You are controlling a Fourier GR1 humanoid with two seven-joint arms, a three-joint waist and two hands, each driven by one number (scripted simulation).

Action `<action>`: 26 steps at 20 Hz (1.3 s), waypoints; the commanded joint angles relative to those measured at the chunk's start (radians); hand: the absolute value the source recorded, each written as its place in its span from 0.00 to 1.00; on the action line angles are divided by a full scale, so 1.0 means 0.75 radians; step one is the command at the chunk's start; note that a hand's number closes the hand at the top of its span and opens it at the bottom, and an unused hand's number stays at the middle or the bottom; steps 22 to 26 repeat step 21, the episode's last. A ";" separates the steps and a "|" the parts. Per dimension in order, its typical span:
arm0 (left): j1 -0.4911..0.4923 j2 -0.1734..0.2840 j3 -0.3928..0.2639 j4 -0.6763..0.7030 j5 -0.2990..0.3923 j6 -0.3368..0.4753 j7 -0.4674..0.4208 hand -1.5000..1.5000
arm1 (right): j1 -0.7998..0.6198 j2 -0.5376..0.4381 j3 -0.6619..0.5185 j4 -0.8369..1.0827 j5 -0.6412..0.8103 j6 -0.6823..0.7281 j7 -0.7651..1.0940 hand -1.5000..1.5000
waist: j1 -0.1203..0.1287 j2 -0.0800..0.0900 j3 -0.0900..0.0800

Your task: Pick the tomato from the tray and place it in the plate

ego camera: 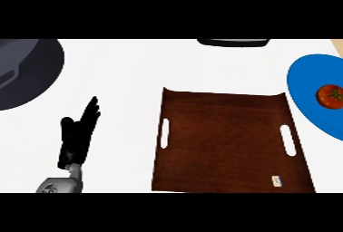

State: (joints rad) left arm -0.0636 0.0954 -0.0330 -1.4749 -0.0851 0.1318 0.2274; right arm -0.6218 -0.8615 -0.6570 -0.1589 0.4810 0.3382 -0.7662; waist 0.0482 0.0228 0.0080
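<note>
Head view, looking steeply down at the counter: the tomato [330,96] is sitting on the blue plate [305,81] at the far right edge, not on the brown tray [227,140], which is lying in the middle with nothing on it but a small tag near its lower right corner. So by the look of things, the placing is not done yet. The left hand [75,136] is resting at the lower left, fingers straight and up, holding nothing, well apart from the tray. The tomato is lying far to that hand's right, across the whole tray. The right hand isn't showing at all, so I cannot tell its state. A dark round pan [23,72] is peeking in at the upper left.
</note>
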 commanded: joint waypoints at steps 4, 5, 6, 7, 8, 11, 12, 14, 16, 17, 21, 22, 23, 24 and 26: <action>-0.014 -0.019 -0.014 0.007 -0.020 0.019 0.006 0.50 | 0.031 -0.052 -0.037 0.017 -0.034 0.034 -0.043 0.00 | 0.000 0.002 0.002; -0.003 0.023 0.031 0.002 0.022 -0.020 0.003 0.50 | 0.027 -0.038 -0.053 0.025 -0.050 0.017 -0.033 0.00 | 0.007 0.002 0.002; 0.015 0.007 0.005 0.004 -0.006 -0.003 -0.024 0.50 | 0.052 -0.070 -0.059 0.025 -0.054 0.037 -0.052 0.00 | 0.006 0.004 0.003; 0.006 0.032 0.023 -0.038 0.006 -0.012 0.021 0.50 | 0.035 -0.131 -0.057 0.023 -0.053 0.088 -0.015 0.00 | 0.008 0.000 0.003; -0.011 0.013 0.015 -0.042 0.024 -0.020 0.043 0.50 | 0.084 -0.066 -0.071 0.029 -0.064 0.011 -0.070 0.00 | 0.004 0.003 0.005; 0.007 -0.002 -0.010 -0.003 0.011 -0.029 -0.006 0.50 | 0.053 -0.065 -0.080 0.031 -0.070 -0.053 0.002 0.00 | 0.018 0.011 0.005; -0.015 -0.005 0.001 -0.001 0.001 -0.006 0.006 0.50 | 0.049 -0.100 -0.080 0.018 -0.070 -0.046 0.005 0.00 | 0.007 0.005 0.003; 0.030 0.000 -0.011 0.014 -0.006 -0.021 -0.042 0.50 | 0.082 -0.089 -0.087 0.032 -0.076 -0.041 -0.011 0.00 | 0.005 0.004 0.003; 0.006 -0.022 -0.023 0.020 -0.019 0.000 -0.012 0.50 | 0.064 -0.117 -0.084 0.027 -0.070 -0.045 0.017 0.00 | 0.014 0.009 0.005; 0.015 0.003 0.001 -0.013 -0.007 -0.006 -0.021 0.50 | 0.090 -0.099 -0.085 0.028 -0.070 -0.069 -0.006 0.00 | 0.018 0.007 0.005; -0.045 0.021 0.030 0.030 0.013 -0.025 -0.004 0.50 | 0.092 -0.100 -0.077 0.018 -0.059 -0.102 -0.007 0.00 | 0.013 0.011 0.005; -0.045 0.021 0.030 0.030 0.013 -0.025 -0.004 0.50 | 0.092 -0.100 -0.077 0.018 -0.059 -0.102 -0.007 0.00 | 0.013 0.011 0.005; -0.045 0.021 0.030 0.030 0.013 -0.025 -0.004 0.50 | 0.092 -0.100 -0.077 0.018 -0.059 -0.102 -0.007 0.00 | 0.013 0.011 0.005; -0.045 0.021 0.030 0.030 0.013 -0.025 -0.004 0.50 | 0.092 -0.100 -0.077 0.018 -0.059 -0.102 -0.007 0.00 | 0.013 0.011 0.005; -0.045 0.021 0.030 0.030 0.013 -0.025 -0.004 0.50 | 0.092 -0.100 -0.077 0.018 -0.059 -0.102 -0.007 0.00 | 0.013 0.011 0.005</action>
